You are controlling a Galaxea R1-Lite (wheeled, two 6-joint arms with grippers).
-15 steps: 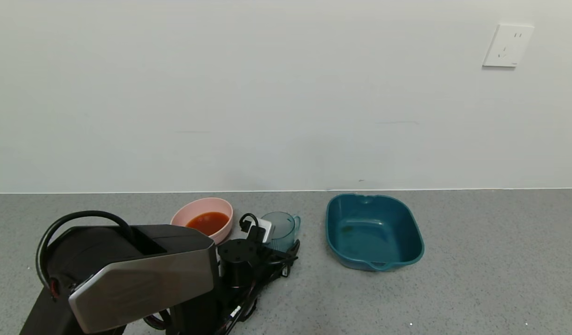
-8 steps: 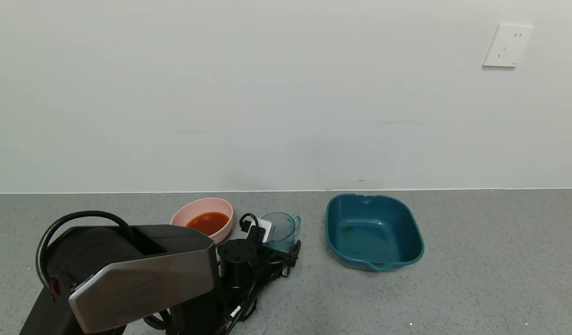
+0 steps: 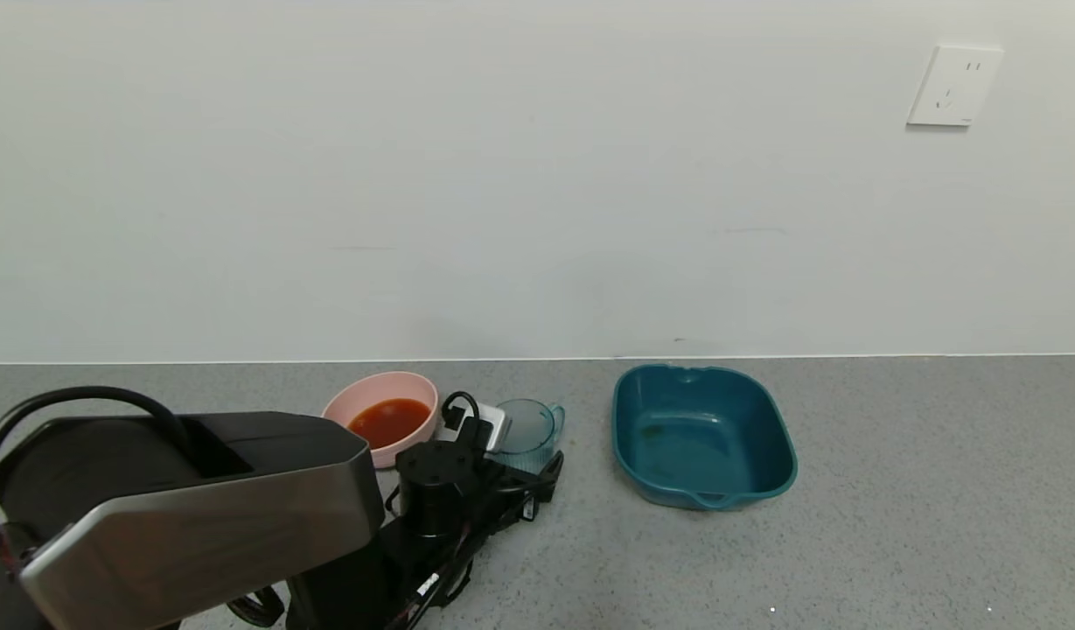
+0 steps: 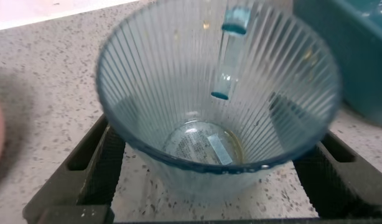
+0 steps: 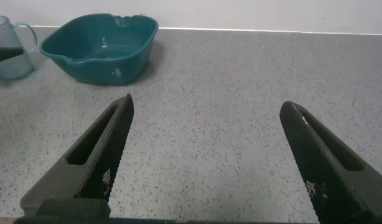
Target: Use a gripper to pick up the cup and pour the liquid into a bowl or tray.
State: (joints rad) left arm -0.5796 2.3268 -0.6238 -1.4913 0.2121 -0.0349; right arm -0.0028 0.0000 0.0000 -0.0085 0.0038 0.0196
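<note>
I get even, soft light overhead; shadows under the basin (image 3: pixel 703 437) are faint. The cup (image 4: pixel 219 99) is fairly sharp close-up, rim clear.

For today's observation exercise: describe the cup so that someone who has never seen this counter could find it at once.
Start at the big dark teal basin on the grey counter. Toward the robot's left stands the cup, between the basin and the pink bowl of orange-red liquid. It alone is see-through, ribbed, with a small side handle.
</note>
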